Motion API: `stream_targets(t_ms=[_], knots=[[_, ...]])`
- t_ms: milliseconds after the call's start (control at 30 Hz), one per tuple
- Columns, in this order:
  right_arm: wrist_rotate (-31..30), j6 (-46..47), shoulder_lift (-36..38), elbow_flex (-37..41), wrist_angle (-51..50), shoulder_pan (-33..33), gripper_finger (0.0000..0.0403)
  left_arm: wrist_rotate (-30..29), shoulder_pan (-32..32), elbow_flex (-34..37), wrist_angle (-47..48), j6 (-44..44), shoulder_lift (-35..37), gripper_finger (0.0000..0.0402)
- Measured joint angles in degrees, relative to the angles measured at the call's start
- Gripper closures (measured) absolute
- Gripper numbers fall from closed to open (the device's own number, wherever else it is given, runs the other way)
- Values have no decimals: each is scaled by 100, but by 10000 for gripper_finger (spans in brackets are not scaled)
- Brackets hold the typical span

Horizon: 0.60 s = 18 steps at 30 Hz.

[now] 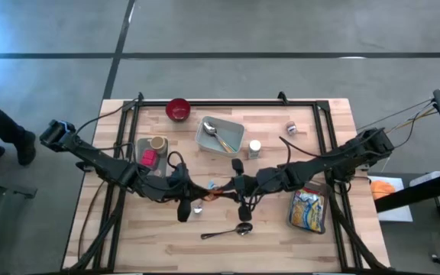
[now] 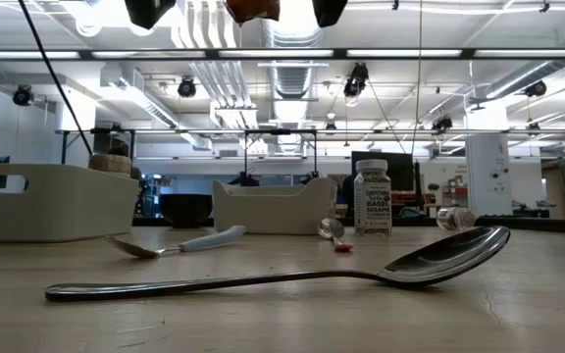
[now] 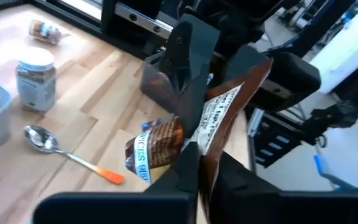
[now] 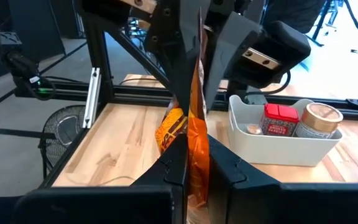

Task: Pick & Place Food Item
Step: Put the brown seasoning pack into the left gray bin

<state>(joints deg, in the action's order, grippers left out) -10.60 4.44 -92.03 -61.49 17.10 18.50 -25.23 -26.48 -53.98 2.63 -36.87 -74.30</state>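
Both grippers meet above the middle of the desk (image 1: 281, 237), holding one food packet (image 3: 166, 146) between them, clear of the surface. The left gripper (image 3: 197, 168) has its fingers pinched tight on one edge of the packet; the right gripper (image 4: 194, 155) has its fingers pressed together on the opposite edge, so the packet hangs between the two. The packet is brown and orange with a white and blue label band; its print is too blurred to read.

On the desk below, toward the front edge, lies a metal spoon (image 2: 292, 275). A second spoon with an orange tip (image 3: 73, 155) lies nearer the middle. Behind it stands a small white-capped seasoning jar (image 2: 373, 198), whose label reads "BAGEL SESAME". A small jar (image 1: 291, 128) lies on its side toward the back right corner.

A grey tray (image 1: 220, 136) holding a spoon sits near the back edge, beside a red bowl (image 1: 178, 109). A white bin (image 4: 278, 140) on the left side holds a red tin and a round brown-lidded container. A colourful snack bag (image 1: 308, 210) lies near the right edge.
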Motion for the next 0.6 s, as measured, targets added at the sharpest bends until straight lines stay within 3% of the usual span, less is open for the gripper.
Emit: stream_targets(t_ms=[200,600], knots=[[23,16,0,-4,-19,4,367,80,2,0,-42,-244,0,400],[14,76,0,-4,-72,9,202,-511,-7,0,227,-520,11,401]])
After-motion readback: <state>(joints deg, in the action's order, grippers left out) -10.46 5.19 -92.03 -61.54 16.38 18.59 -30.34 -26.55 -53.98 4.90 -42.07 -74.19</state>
